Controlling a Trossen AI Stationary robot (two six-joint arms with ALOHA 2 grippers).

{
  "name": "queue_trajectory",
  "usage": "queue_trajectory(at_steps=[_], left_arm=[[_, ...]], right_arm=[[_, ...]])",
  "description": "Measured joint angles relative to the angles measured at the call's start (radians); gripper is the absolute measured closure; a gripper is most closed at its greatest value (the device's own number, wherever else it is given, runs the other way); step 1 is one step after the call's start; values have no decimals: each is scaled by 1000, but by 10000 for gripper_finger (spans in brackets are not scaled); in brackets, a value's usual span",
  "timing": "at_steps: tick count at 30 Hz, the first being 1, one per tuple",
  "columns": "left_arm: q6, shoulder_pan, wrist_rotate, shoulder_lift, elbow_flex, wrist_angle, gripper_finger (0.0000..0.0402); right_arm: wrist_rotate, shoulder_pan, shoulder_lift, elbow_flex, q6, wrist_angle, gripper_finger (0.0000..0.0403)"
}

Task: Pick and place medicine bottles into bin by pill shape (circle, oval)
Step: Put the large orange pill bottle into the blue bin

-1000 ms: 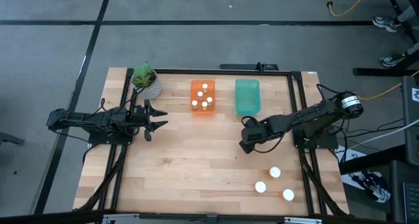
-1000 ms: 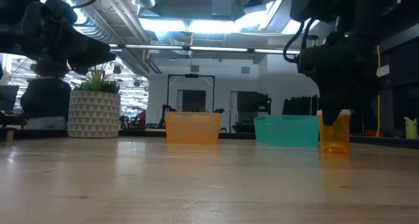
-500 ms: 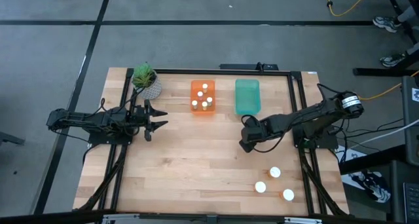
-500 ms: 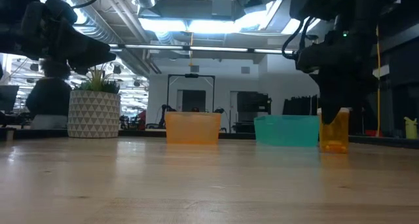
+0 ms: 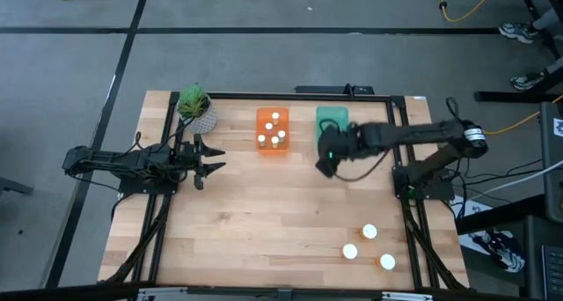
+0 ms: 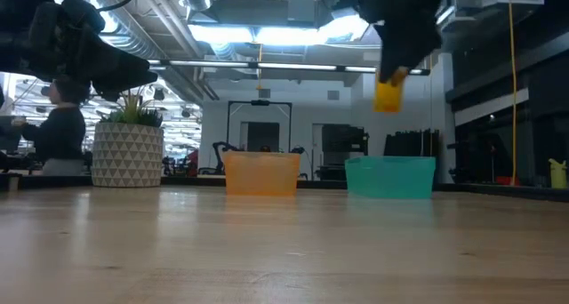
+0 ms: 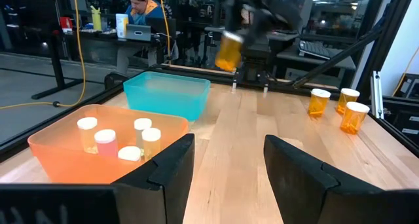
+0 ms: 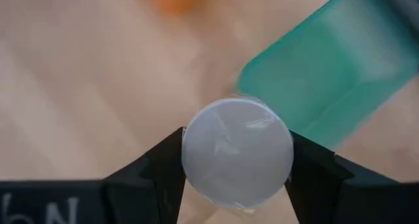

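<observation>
**Right arm holds an amber bottle up by the teal bin**

From my seat I see the right gripper [image 5: 327, 156] raised off the table at the near edge of the teal bin [image 5: 333, 118], its fingers clamped on a larger amber bottle [image 6: 388, 94]. In the low view that bottle hangs well above the bin's rim, a little to the left of its middle. The right wrist view shows the bottle's white cap [image 8: 237, 151] pinched between both fingers [image 8: 157, 165], with the teal bin beyond it.

The orange bin [image 5: 273, 144] sits just left of the teal one, at the far side of the table [image 5: 255, 222]. Five small white-capped bottles [image 5: 274, 139] lie inside it. I cannot see anything inside the teal bin.

Three more amber bottles [image 5: 369, 232] stand together on the table's near right corner, well apart from both bins.

The left gripper [image 5: 208, 161] waits over the left side of the table, near the potted plant [image 5: 195, 106], its fingers partly open and holding nothing.

Across the room, beyond the table, the left wrist view shows a person [image 7: 143, 6] seated at a desk.
</observation>
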Motion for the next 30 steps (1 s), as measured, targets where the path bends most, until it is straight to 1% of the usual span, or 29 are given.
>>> queue_trajectory(at_steps=[4, 9, 11, 15, 16, 18, 21, 26, 30], left_arm=[[0, 0, 0, 0, 0, 0, 225], [0, 0, 0, 0, 0, 0, 225], [0, 0, 0, 0, 0, 0, 225], [0, 0, 0, 0, 0, 0, 225], [0, 0, 0, 0, 0, 0, 225], [0, 0, 0, 0, 0, 0, 225], [0, 0, 0, 0, 0, 0, 225], [0, 0, 0, 0, 0, 0, 225], [0, 0, 0, 0, 0, 0, 225]], right_arm=[[13, -126, 0, 59, -114, -4, 194], [-2, -318, 1, 43, -186, 5, 188], [-41, -388, 6, 15, -222, 50, 191], [-167, -503, 13, -68, -283, 199, 195], [-180, -525, 20, -90, -290, 231, 194], [-188, -560, 43, -118, -295, 274, 192], [-189, -593, 102, -132, -316, 284, 190], [-191, -604, 218, -124, -373, 306, 190], [-190, -604, 275, -105, -390, 362, 188]])
